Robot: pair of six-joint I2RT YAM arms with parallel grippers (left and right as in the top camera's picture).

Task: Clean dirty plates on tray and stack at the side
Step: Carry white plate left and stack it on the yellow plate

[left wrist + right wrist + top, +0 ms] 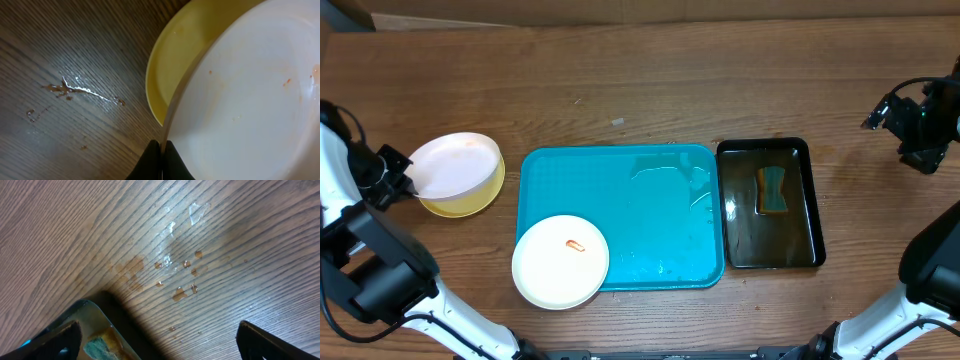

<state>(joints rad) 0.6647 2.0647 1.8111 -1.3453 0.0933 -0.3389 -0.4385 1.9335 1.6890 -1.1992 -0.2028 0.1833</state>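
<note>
The turquoise tray (pixel 660 190) lies mid-table. A white plate (pixel 560 262) with an orange-red smear sits on its front left corner, overhanging the rim. Left of the tray, my left gripper (pixel 406 183) is shut on the rim of a second white plate (pixel 453 164), which is held tilted above the pale yellow-green plate (pixel 475 200). The left wrist view shows the shut fingers (pixel 162 152) pinching the white plate's (pixel 250 90) edge over the yellow plate (pixel 170 65); faint orange specks remain on it. My right gripper (pixel 892 112) is open and empty at the far right, above bare wood (pixel 157 332).
A narrow black tray (pixel 805 205) holding liquid and a sponge (pixel 772 190) stands right of the turquoise tray; its corner (pixel 112 311) and the sponge (pixel 100 347) show in the right wrist view. Water drops lie on the wood (pixel 75 90), (pixel 175 265). Water also pools on the turquoise tray.
</note>
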